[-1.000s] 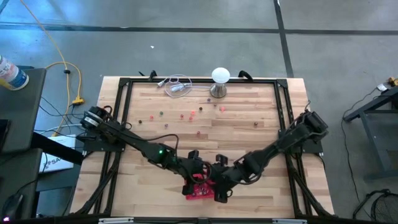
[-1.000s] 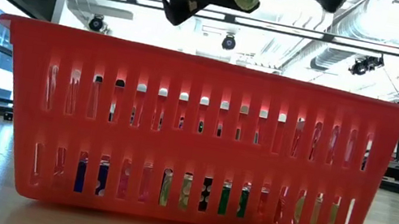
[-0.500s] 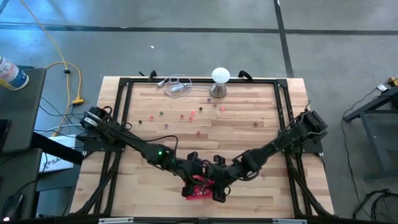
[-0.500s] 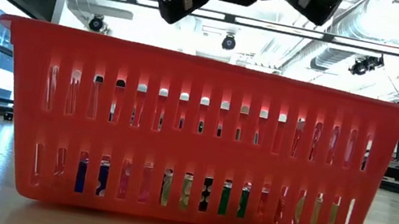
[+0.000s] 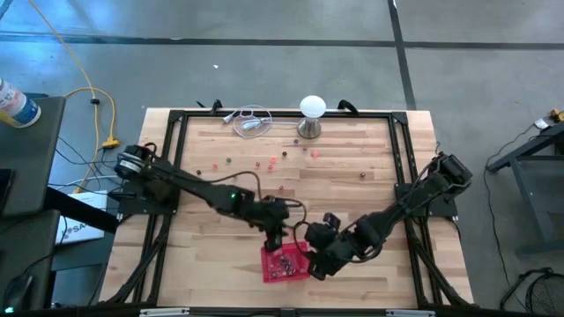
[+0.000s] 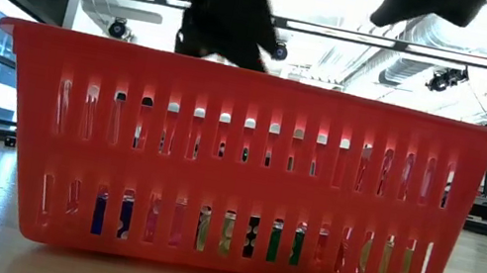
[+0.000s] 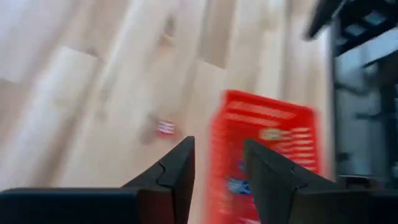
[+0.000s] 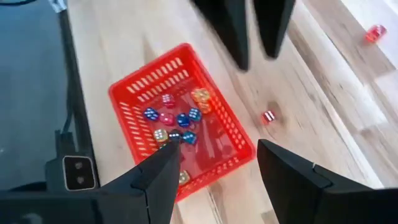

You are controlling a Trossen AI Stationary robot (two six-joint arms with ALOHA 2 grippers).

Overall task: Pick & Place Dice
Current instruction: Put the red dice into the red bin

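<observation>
Right wrist view shows a red die (image 8: 268,116) on the counter (image 8: 323,93) just outside the basket (image 8: 130,87); in the high view that puts it at the basket's 12 o'clock, under the left gripper (image 5: 275,236), the nearer one. Both the left gripper and the right gripper (image 5: 319,262) have parted, empty fingers.

The bench (image 5: 352,141) is showing pale planked wood with a smooth, faintly glossy finish; the basket (image 8: 219,124) is looking like glossy red slotted plastic; the dice (image 8: 180,119) are gleaming, translucent plastic; the stand (image 5: 310,129) is reading as brushed metal
</observation>
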